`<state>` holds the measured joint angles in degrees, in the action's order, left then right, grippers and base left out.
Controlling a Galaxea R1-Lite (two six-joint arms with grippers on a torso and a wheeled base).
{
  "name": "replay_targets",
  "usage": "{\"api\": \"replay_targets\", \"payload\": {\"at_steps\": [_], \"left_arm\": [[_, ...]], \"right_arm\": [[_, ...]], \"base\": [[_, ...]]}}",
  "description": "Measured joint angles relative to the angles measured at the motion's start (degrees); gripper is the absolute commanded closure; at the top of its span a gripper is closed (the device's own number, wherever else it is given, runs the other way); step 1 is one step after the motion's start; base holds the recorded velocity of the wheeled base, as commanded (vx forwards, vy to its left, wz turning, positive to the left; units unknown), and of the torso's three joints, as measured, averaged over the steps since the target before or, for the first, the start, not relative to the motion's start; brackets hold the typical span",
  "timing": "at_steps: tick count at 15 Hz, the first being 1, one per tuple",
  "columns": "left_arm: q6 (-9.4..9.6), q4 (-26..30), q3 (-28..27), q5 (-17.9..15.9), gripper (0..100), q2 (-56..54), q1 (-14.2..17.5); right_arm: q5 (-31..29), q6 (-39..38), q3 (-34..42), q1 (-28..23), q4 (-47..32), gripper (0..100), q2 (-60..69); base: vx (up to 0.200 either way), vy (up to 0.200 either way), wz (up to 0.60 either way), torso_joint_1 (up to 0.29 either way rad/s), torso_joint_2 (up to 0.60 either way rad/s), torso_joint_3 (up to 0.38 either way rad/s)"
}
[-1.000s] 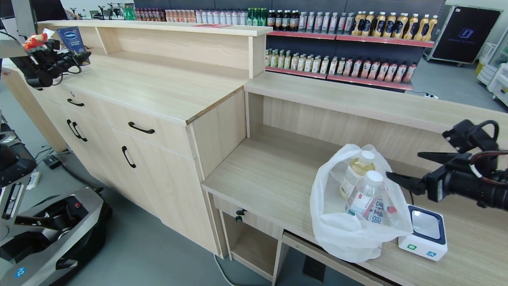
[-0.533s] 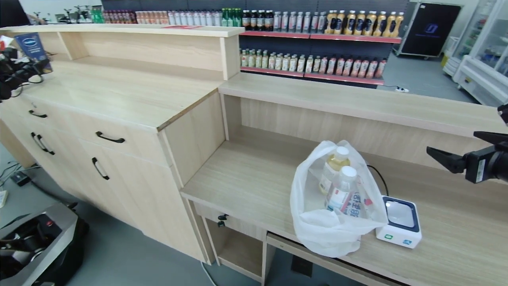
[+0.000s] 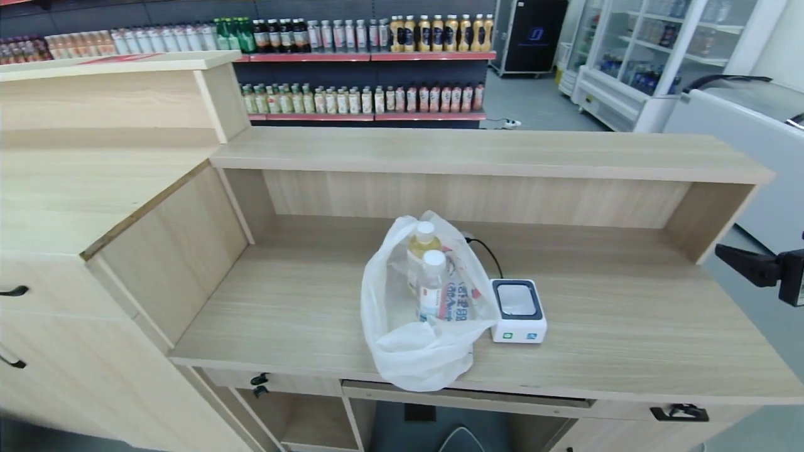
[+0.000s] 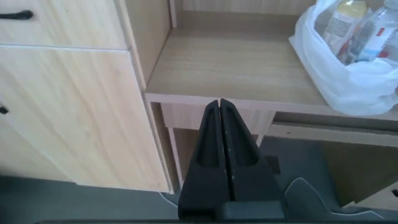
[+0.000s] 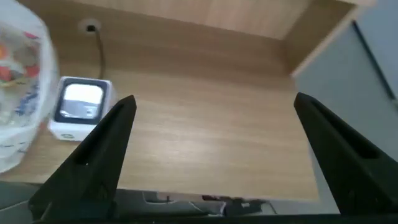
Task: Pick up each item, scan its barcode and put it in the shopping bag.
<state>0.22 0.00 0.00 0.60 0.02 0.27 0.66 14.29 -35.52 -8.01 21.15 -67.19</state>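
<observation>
Shelves of bottled drinks (image 3: 364, 56) run across the back of the shop at twelve o'clock, beyond a pale wooden counter whose lower surface (image 3: 628, 326) carries the work. Near its middle stands the white shopping bag (image 3: 408, 339), mouth open upward. Two capped bottles stand upright inside: one of yellow drink (image 3: 424, 248) at the back, a clear one (image 3: 432, 285) just in front of it. The bag's slumped foot reaches the front edge of the surface at six o'clock. Touching the bag at its three o'clock is the small white scanner (image 3: 518, 311), window facing up, with its black cable (image 3: 487, 251) running off toward twelve o'clock.

The right claw (image 5: 214, 99) hangs wide apart and empty, off the surface's end at three o'clock, well apart from the bag. The left claw (image 4: 219, 112) is pressed together with nothing in it. It points at the counter front just under the surface's edge, at about seven o'clock of the bag.

Both bottles in sight are already inside the bag, so the bagging looks done or nearly so. The risks lie in the bag. Its film is thin and limp, and a finger catching it could tip the bottles or drag the lot over the front edge. Film pushed toward three o'clock might cover the scanner window. The left claw, if raised straight up, could strike the surface's front lip.
</observation>
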Motion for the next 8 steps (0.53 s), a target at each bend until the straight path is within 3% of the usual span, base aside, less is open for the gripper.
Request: {"api": "replay_targets", "payload": {"at_steps": [4,8], "left_arm": [[0.02,0.0,0.0,0.0,100,0.0,-0.1],[0.0,0.0,0.0,0.0,100,0.0,-0.1]], "right_arm": [[-2.2,-8.1,3.5,-0.1,1.0,0,4.4],[-2.6,-11.6,14.8,0.8,1.0,0,17.3]], "base": [[0.0,0.0,0.0,0.0,0.0,0.0],[0.0,0.0,0.0,0.0,0.0,0.0]]}}
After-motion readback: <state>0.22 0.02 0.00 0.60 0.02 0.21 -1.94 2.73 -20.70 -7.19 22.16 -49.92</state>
